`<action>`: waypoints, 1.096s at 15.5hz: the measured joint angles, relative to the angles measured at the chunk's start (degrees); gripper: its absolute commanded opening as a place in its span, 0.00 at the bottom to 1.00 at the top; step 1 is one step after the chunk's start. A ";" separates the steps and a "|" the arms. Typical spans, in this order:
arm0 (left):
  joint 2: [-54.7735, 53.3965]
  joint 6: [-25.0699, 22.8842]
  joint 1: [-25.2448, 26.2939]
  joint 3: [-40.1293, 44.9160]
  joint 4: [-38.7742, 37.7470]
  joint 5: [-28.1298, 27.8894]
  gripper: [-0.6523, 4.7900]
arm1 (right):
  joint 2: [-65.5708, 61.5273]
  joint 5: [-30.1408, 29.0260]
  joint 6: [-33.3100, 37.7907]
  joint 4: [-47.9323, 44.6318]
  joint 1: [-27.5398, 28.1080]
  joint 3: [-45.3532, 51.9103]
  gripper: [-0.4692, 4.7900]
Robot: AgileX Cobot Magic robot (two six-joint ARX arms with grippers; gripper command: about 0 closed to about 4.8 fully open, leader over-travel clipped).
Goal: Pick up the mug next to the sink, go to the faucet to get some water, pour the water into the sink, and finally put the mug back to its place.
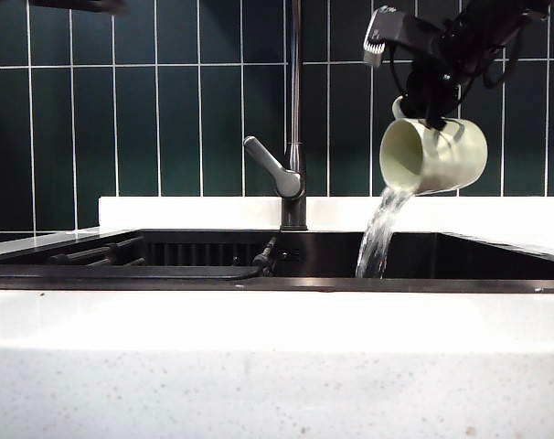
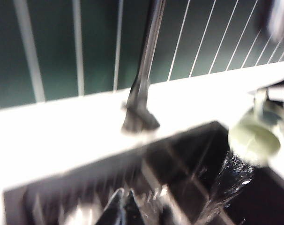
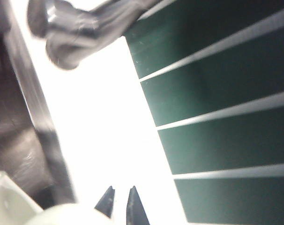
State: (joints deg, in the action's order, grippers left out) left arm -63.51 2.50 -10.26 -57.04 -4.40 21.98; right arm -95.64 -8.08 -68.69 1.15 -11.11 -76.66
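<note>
I count one mug [image 1: 437, 157] at two o'clock, one faucet [image 1: 294, 119] at twelve, one sink [image 1: 460, 259] across the middle, one stream of water [image 1: 379, 235], and two claws: right claw [image 1: 432, 114] on the mug, left claw [image 2: 123, 206] pinched together.

I read the mug [image 1: 437, 157] as pale cream-green, its inside darker than its wall. The right gripper [image 1: 421, 108] on it is black with a small white toothed patch. The water [image 1: 380, 233] spilling from it looks clear with white glints. The sink [image 1: 442, 261] is black, its back wall ribbed in dark vertical lines. The faucet [image 1: 295, 110] is a shiny grey metal pipe with a matte grey lever on a dark base. Behind it, the wall tiles [image 1: 158, 101] are deep green with thin white grout lines. The worktop [image 1: 259, 366] is white with fine dark speckles along its front edge. The left gripper's [image 2: 122, 208] fingertips show black.
</note>
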 measured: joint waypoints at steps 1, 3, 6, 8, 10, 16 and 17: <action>4.66 1.20 -0.04 5.09 0.09 -1.25 0.11 | 0.00 0.39 -5.25 -0.07 -0.44 0.00 0.10; 14.03 3.50 -0.02 14.40 -0.55 -2.86 0.11 | 0.00 1.14 -11.54 -1.25 -1.55 0.00 0.11; 23.26 6.32 0.00 25.18 -0.68 -3.61 0.11 | 0.24 1.90 -17.94 -3.30 -3.63 0.00 0.11; 27.23 7.41 0.00 29.66 -0.76 -3.76 0.11 | 0.37 1.99 -18.08 -3.34 -4.22 0.00 0.11; 29.31 4.90 0.00 31.56 -0.63 -4.24 0.11 | 0.37 5.27 -11.19 -3.34 -3.98 0.00 0.09; 29.81 2.03 0.00 32.35 -0.61 -4.46 0.11 | 0.39 7.93 35.39 -2.95 6.08 0.15 0.09; 29.90 2.03 0.00 32.35 -0.57 -4.46 0.11 | 0.57 7.89 39.87 -3.23 8.17 0.76 0.09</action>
State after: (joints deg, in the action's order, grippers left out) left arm -33.61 4.54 -10.26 -24.69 -4.97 17.52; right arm -95.07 -0.19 -28.82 -2.09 -2.94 -75.90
